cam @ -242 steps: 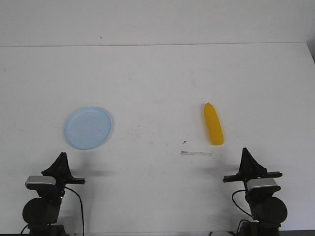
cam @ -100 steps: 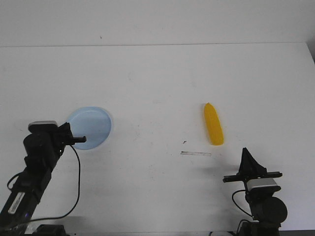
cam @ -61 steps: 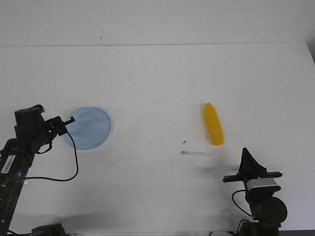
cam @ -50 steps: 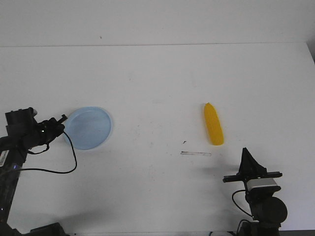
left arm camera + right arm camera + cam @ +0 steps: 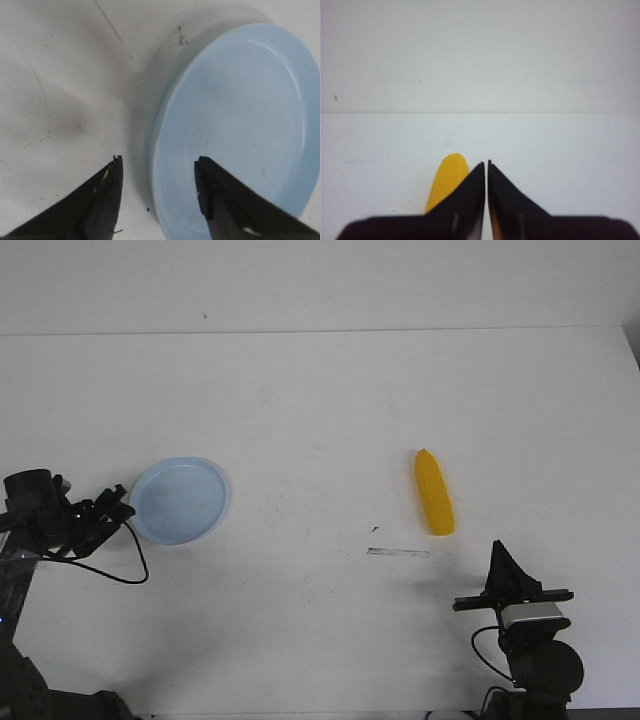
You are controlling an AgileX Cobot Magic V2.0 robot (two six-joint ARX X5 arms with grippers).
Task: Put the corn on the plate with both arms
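The pale blue plate lies on the white table at the left. My left gripper is open at the plate's left edge. In the left wrist view the gripper straddles the plate's rim, one finger over the plate, the other over the table. The yellow corn lies on the table at the right, lengthwise front to back. My right gripper is shut and empty, parked near the front edge, just in front of the corn. The corn's tip shows beside the shut right gripper.
A thin grey strip lies on the table just in front and left of the corn. The table's far edge meets a white wall. The left arm's black cable dangles in front of the plate.
My left arm has risen from its parked pose, swung out to the left and lowered its open gripper to the plate's left edge. The right arm, corn and plate have not moved.
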